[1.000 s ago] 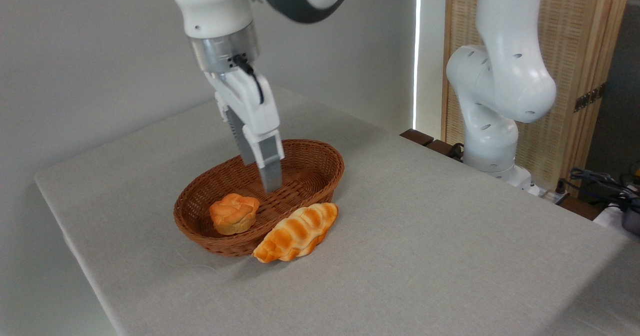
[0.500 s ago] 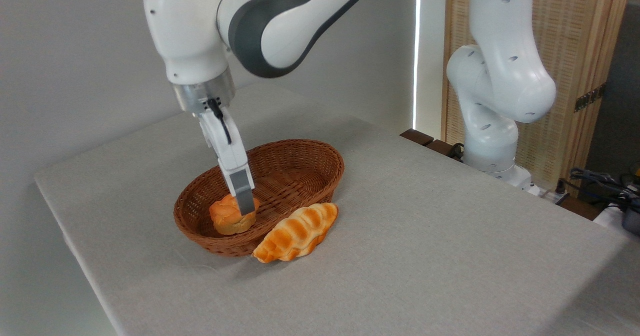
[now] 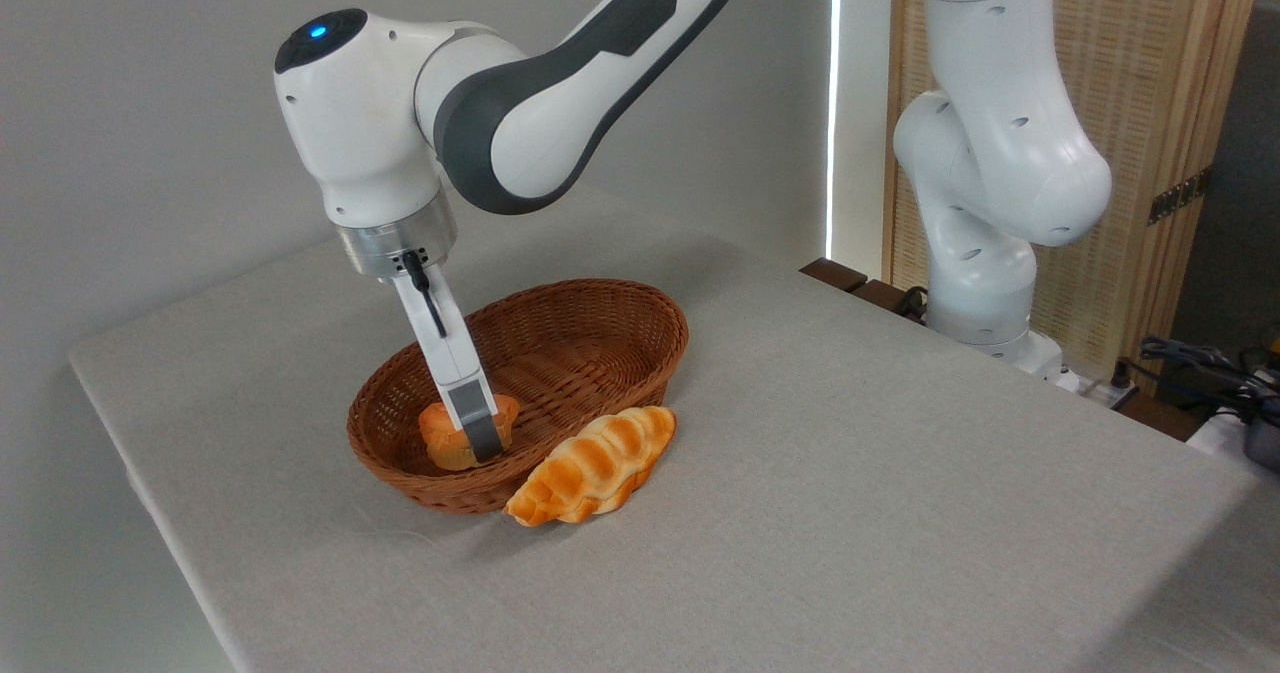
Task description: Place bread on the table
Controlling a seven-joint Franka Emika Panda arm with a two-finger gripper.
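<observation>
The tool (image 3: 478, 440) is down over the bun (image 3: 462, 433) in the basket (image 3: 620, 338), its grip unclear from here; it should close squarely, then lift clear of the rim toward the surface (image 3: 800, 473).

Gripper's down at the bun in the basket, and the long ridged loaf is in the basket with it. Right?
Not quite. The gripper is down at the bun inside the basket, but the long ridged loaf is not in the basket. The camera view shows it lying on the table, outside and against the basket's front wall.
</observation>
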